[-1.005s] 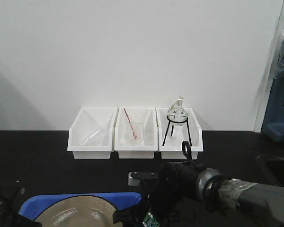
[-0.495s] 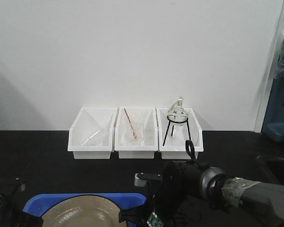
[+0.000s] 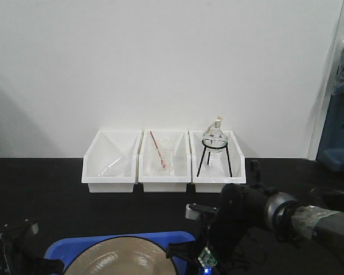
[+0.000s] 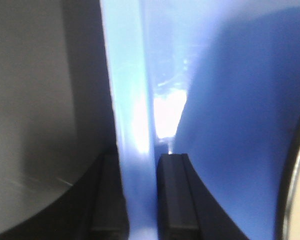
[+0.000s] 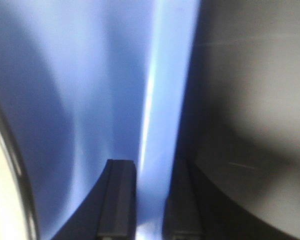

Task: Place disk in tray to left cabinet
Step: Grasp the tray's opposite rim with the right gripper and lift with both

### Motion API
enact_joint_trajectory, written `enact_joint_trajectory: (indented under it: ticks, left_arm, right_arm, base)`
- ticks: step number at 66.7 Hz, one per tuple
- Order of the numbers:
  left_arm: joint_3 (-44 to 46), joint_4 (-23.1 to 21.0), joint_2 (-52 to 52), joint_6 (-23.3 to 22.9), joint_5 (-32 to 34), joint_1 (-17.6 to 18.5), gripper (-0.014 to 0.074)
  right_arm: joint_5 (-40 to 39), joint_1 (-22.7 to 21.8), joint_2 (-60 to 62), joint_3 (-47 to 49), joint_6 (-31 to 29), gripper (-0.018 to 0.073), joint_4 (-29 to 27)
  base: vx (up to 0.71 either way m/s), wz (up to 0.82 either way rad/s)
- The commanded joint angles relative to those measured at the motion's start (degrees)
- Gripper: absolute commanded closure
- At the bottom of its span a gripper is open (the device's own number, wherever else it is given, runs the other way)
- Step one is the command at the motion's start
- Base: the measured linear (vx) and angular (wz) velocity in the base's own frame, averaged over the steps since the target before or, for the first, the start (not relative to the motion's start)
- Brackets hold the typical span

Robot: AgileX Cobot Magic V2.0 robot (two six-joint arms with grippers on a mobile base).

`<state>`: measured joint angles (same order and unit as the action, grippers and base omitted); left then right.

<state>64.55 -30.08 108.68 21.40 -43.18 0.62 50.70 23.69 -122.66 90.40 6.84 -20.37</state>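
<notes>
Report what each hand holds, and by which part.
Both hold the blue tray by its raised rim: left hand on its left side, right hand on its right. The disk lies inside.

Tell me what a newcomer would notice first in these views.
The blue tray at the bottom of the front view, carrying the tan disk, draws the eye first. The wrist views show the left gripper and right gripper each clamped on its rim. Behind, three white bins sit against the wall, the right one holding a round glass flask on a black tripod.
</notes>
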Motion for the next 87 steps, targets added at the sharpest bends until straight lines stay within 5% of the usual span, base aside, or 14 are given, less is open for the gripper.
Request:
enact_joint_trajectory:
  ticks: [1,24,56,87]
  left_arm:
    - [0.78,-14.71,-4.42,0.28,-7.79,2.59,0.0600]
    - [3.99,-18.12,-7.93,-4.30,-15.79,2.48,0.0597]
    - [20.21,-16.56,-5.93,-19.89,-28.44,2.41,0.0597]
    - [24.80,-19.31,-6.21,-25.90,-28.79,2.21,0.0597]
  right_arm:
    - [-2.07,0.80,6.55,2.35,-0.55,0.0568,-11.41]
    - [2.84,-2.45,11.79,2.35,-0.06,0.0568,-14.96]
    - [9.11,-3.34,12.43,3.20,2.75,0.0568,-18.98]
    - [19.37,-8.70,12.67,12.12,2.76,0.0564,-24.67]
  base:
    - [0.00,0.00]
    - [0.00,0.00]
    - [0.00,0.00]
    - [0.00,0.00]
